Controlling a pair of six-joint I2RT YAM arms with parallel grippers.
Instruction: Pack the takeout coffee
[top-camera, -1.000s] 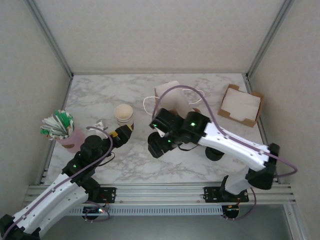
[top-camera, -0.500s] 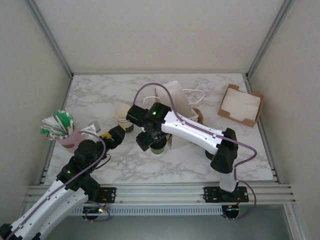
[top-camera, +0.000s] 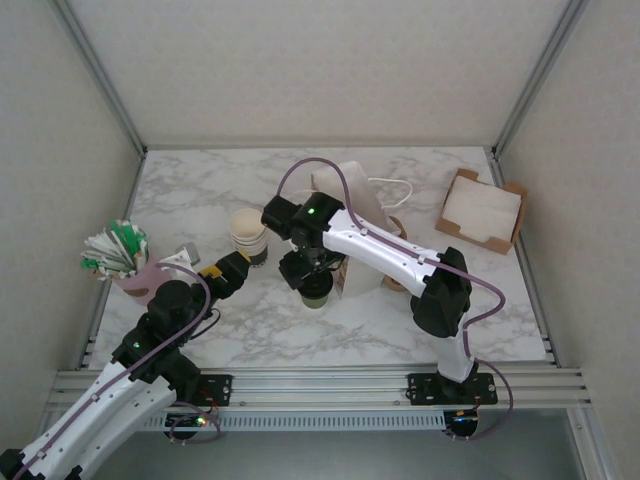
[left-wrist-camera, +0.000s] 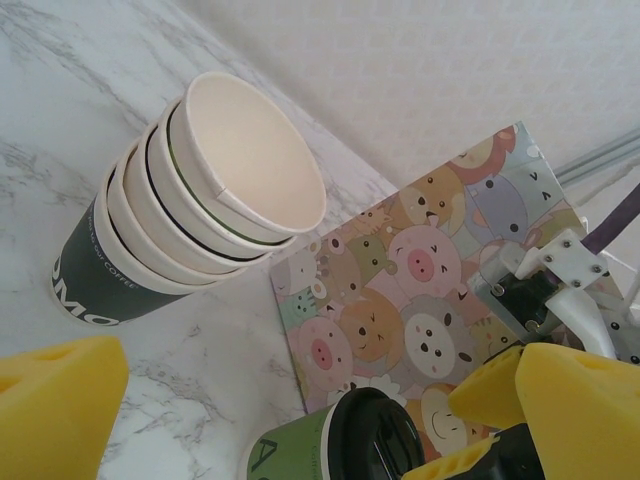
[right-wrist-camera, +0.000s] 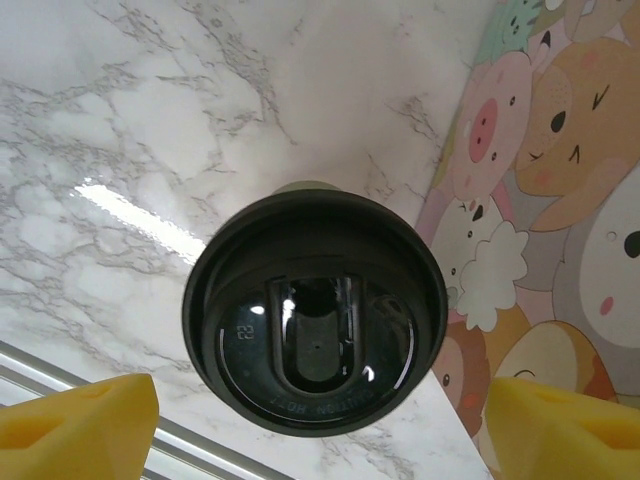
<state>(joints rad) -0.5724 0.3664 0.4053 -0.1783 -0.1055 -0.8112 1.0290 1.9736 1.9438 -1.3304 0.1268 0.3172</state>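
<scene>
The takeout coffee (top-camera: 318, 293), a green-sided paper cup with a black lid, stands on the marble table beside a cartoon-printed paper bag (top-camera: 352, 225) standing upright. My right gripper (top-camera: 314, 272) hangs straight above it. In the right wrist view the lid (right-wrist-camera: 315, 312) sits between the two yellow fingertips (right-wrist-camera: 85, 425), with gaps on both sides, so the right gripper (right-wrist-camera: 320, 428) is open. My left gripper (top-camera: 225, 268) is open a little to the left of the cup. In the left wrist view the takeout coffee (left-wrist-camera: 300, 452) lies low between the left gripper's (left-wrist-camera: 300, 420) pads.
A stack of lidless cream cups (top-camera: 248, 235) stands just behind the left gripper, also large in the left wrist view (left-wrist-camera: 200, 215). A pink cup of sachets (top-camera: 125, 262) is at the left edge. A cardboard tray (top-camera: 481, 210) sits at the back right.
The right arm folded in and its wrist came to hang over the lidded cup, which was uncovered. The left gripper drew back slightly to the left.
</scene>
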